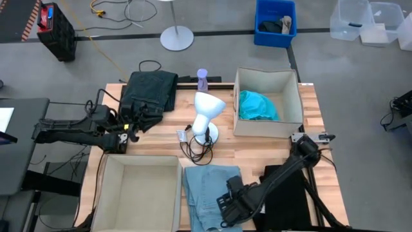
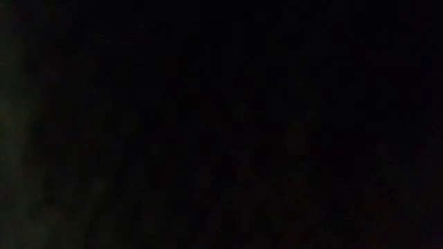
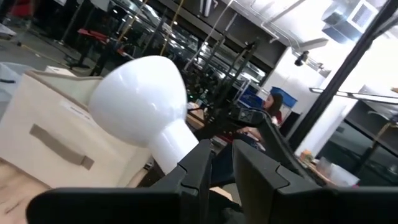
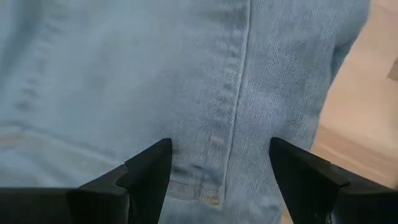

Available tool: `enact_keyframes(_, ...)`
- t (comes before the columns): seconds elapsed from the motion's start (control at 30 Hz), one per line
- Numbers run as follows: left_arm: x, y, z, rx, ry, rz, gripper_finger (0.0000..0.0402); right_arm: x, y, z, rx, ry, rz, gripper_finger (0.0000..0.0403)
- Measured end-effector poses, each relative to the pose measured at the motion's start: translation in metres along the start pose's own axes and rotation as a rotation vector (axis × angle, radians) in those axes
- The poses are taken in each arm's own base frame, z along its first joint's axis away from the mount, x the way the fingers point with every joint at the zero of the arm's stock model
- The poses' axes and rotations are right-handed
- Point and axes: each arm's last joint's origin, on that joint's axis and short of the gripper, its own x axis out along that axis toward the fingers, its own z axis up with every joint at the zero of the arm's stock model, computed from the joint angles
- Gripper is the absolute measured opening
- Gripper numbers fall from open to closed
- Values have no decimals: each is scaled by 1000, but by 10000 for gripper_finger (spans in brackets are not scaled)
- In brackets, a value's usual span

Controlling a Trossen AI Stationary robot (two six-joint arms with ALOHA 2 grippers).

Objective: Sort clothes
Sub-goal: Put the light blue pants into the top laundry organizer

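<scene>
Right gripper (image 4: pixel 221 168) hangs with its 2 fingers spread wide over the light blue denim jeans (image 1: pixel 211 193), which lie flat on the near edge of the table (image 1: pixel 257 151) between the empty beige box (image 1: pixel 138 193) and the black garment (image 1: pixel 286 196); in the right wrist view a denim seam runs between the fingers. Left gripper (image 1: pixel 133 127) sits at the near edge of the dark green trousers (image 1: pixel 149 93) on the far left of the table, its fingers (image 3: pixel 199 165) close together with a narrow gap, nothing visibly between them. Teal shirt (image 1: pixel 257 105) lies inside the far beige box (image 1: pixel 293 125). White desk lamp (image 1: pixel 206 116) stands mid-table, with a small purple bottle (image 1: pixel 202 78) behind it. Low view is entirely dark. In the left wrist view a person (image 3: pixel 272 107) shows in the room beyond
</scene>
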Motion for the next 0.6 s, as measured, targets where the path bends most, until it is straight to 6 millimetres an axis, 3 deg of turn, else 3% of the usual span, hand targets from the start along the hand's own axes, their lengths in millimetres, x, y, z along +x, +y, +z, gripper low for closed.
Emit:
enact_keyframes(0.3,0,0,-1,4,15,-7,61,41,18,-2,31,46,4,287)
enact_keyframes(0.6,0,0,-1,16,16,-6,61,48,23,17,17,87,-3,286)
